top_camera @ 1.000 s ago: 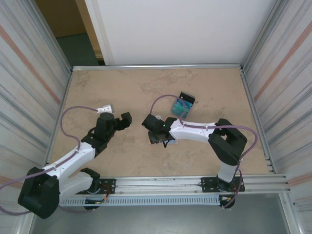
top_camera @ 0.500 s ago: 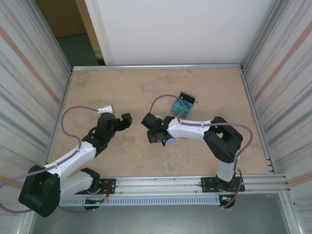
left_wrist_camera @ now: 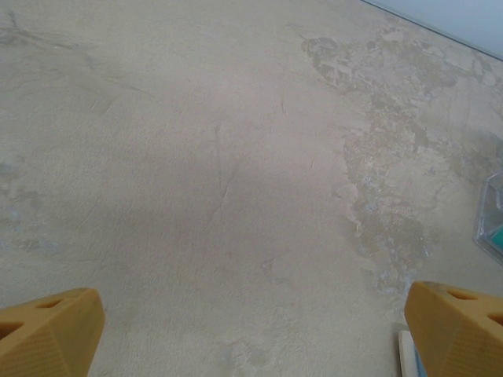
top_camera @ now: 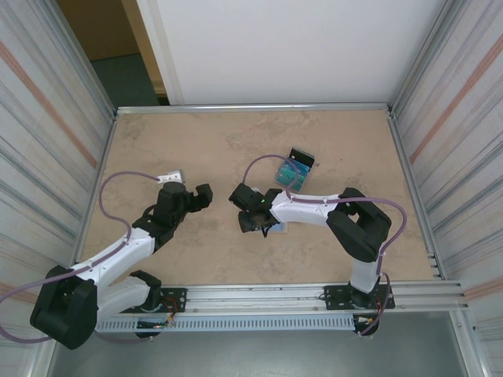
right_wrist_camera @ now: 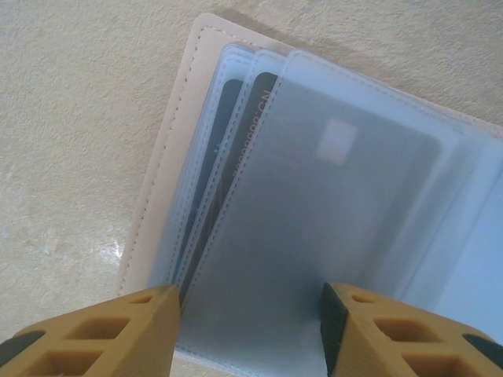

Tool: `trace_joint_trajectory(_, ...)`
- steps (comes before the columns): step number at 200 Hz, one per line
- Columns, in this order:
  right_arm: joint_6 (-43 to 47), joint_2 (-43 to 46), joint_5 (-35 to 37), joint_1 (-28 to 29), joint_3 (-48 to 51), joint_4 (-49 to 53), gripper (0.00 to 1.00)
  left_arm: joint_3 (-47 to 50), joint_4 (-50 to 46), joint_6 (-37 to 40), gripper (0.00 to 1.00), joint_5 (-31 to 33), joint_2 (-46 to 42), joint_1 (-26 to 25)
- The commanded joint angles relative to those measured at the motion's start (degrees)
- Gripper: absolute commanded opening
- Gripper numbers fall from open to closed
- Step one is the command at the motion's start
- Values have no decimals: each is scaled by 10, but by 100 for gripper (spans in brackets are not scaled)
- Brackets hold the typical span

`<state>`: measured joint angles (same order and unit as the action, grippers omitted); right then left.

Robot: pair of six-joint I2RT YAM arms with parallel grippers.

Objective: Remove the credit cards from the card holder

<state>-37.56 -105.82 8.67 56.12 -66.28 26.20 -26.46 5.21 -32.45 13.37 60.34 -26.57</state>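
Beige bench point(top_camera: 157, 141): loose cards point(top_camera: 294, 170) out, dark cards point(right_wrist_camera: 330, 204) sleeved in the wallet point(right_wrist_camera: 169, 157); right claw point(right_wrist_camera: 250, 314) half-open above, left claw point(left_wrist_camera: 255, 310) gaping.

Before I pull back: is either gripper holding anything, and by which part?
Left gripper is open and holds nothing. Right gripper straddles the near end of the card holder's top clear sleeve; an actual grip cannot be told.

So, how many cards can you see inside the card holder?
3, each in a clear sleeve of the card holder: front card, middle card behind it, back card leftmost. More may be hidden.
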Motion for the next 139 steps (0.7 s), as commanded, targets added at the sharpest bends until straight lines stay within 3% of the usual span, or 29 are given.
trace_joint_trajectory(1, -17, -10, -26, -7, 28, -2, 48, -13, -10, -10, 99, 7, 0, 6)
trace_joint_trajectory(43, -9, 9, -40, -19, 47, -18, 38, -15, -9, -4, 99, -2, -6, 6)
trace_joint_trajectory(84, 0, 24, -41, -25, 52, -27, 21, -16, 11, 20, 99, -30, -17, 7)
trace_joint_trajectory(139, 4, 55, -18, -27, 48, -6, 24, 1, 63, 6, 99, -56, -26, 6)
